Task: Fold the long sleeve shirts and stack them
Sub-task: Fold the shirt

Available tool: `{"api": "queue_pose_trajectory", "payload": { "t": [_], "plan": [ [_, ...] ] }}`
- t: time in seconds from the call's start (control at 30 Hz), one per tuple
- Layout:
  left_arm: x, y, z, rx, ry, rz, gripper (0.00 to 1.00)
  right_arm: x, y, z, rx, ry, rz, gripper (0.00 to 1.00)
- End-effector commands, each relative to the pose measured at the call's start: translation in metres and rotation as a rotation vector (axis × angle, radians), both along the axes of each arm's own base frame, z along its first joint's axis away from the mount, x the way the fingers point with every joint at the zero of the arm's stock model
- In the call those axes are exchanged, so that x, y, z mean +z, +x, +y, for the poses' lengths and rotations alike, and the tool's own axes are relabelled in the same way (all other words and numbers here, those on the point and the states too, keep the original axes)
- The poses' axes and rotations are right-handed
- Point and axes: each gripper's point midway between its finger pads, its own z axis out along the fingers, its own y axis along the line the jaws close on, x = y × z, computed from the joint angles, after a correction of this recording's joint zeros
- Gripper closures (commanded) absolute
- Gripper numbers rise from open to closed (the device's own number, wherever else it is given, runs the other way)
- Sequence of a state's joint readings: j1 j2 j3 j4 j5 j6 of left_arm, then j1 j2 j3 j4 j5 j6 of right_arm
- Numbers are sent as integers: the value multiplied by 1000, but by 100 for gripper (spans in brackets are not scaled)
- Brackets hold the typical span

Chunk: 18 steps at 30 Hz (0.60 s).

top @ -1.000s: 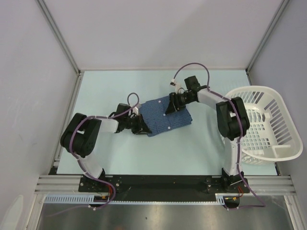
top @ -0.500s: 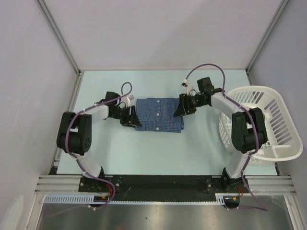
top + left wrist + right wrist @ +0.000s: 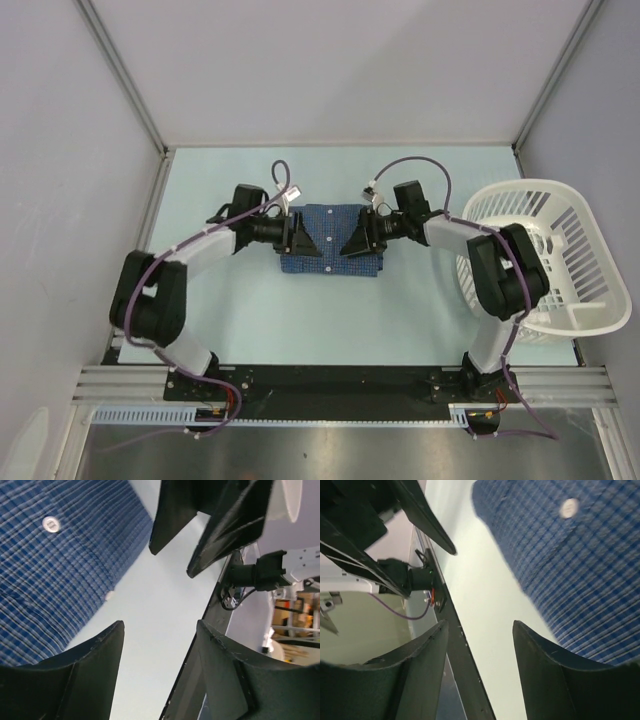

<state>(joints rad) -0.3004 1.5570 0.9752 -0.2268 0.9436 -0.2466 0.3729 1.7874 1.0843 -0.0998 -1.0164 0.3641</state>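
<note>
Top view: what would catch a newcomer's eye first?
The folded blue checked shirt stands out most, lying flat in the middle of the pale table. The left gripper and right gripper face each other over its two ends, both with jaws open and holding nothing. The white slatted laundry basket sits at the table's right edge, with nothing visible inside.

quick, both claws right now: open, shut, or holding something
Left claw: open, holding nothing.
Right claw: open, holding nothing.
</note>
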Motion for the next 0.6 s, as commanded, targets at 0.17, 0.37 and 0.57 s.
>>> {"api": "queue_pose_trajectory", "payload": {
  "t": [0.17, 0.37, 0.57],
  "plan": [
    [-109, 44, 24, 221, -3, 299, 33, -103, 38, -28, -97, -123, 139, 43],
    [-55, 23, 32, 95, -64, 202, 1, -51, 42, -43, -68, -117, 45, 24],
    [23, 9, 0, -27, -97, -2, 1, 45, 58, -14, -93, 57, -94, 0]
  ]
}}
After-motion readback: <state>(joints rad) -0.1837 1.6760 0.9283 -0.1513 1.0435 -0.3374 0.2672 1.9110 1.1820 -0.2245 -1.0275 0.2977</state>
